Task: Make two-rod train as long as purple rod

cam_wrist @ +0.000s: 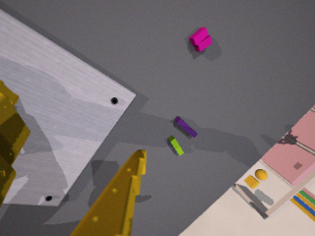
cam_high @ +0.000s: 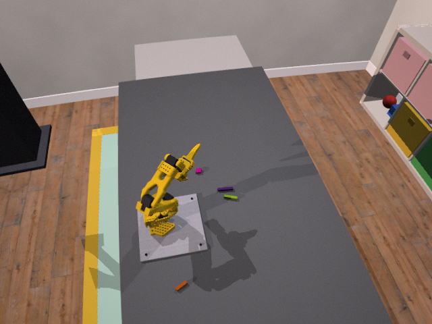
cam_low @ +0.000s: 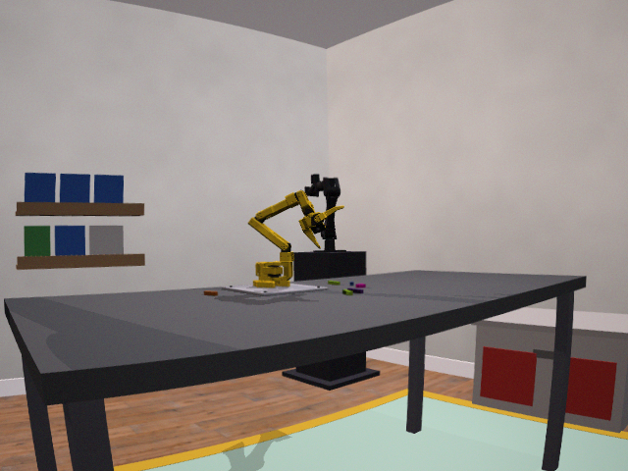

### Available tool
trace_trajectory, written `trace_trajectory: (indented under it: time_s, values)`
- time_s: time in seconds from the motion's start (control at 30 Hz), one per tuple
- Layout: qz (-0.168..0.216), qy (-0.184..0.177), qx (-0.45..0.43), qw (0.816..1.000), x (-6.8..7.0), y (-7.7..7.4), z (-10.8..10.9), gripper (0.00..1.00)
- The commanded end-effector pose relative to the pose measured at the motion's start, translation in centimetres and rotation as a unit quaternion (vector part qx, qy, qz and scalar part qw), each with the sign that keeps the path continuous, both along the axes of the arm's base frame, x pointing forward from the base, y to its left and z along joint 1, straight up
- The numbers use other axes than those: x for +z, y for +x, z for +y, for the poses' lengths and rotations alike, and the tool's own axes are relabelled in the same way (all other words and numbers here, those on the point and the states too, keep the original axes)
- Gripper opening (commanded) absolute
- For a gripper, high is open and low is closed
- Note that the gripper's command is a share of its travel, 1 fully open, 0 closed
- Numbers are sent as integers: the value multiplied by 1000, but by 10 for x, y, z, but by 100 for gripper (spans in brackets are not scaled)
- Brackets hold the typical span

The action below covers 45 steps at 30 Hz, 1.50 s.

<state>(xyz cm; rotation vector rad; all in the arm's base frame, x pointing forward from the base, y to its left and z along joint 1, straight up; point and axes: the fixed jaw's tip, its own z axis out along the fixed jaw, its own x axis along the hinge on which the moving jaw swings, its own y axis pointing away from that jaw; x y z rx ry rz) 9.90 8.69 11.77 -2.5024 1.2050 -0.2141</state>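
The purple rod (cam_high: 225,189) (cam_wrist: 185,127) lies flat on the dark table (cam_high: 244,115), to the right of the arm's base plate. A lime rod (cam_high: 230,196) (cam_wrist: 175,146) lies just beside it, roughly parallel and not touching. Two short magenta rods lie side by side farther back, apart from both. An orange rod (cam_high: 181,285) (cam_low: 210,292) lies alone near the front, past the base plate. My gripper (cam_high: 190,163) (cam_low: 327,225) is wide open and empty. It hangs high above the table near the magenta rods.
The grey base plate (cam_high: 188,240) (cam_wrist: 59,98) carries the arm. A grey cabinet (cam_high: 190,55) stands behind the table's far end. A shelf with coloured boxes (cam_high: 404,104) stands at the right, and a black stand (cam_high: 13,115) at the left.
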Motion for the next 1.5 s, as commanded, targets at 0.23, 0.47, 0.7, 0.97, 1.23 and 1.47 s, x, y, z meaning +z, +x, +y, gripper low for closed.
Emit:
trace_trajectory:
  time_s: [0.23, 0.47, 0.7, 0.97, 1.23, 1.47]
  values:
    - [-4, 8, 129, 992, 2, -25, 26, 100]
    - [-3, 8, 180, 984, 2, -37, 33, 100]
    - [-3, 8, 187, 982, 2, -39, 34, 100]
    - [-5, 11, 188, 982, 3, -38, 35, 100]
    - [-5, 11, 188, 982, 3, -38, 35, 100]
    - [-5, 11, 187, 982, 3, -38, 34, 100]
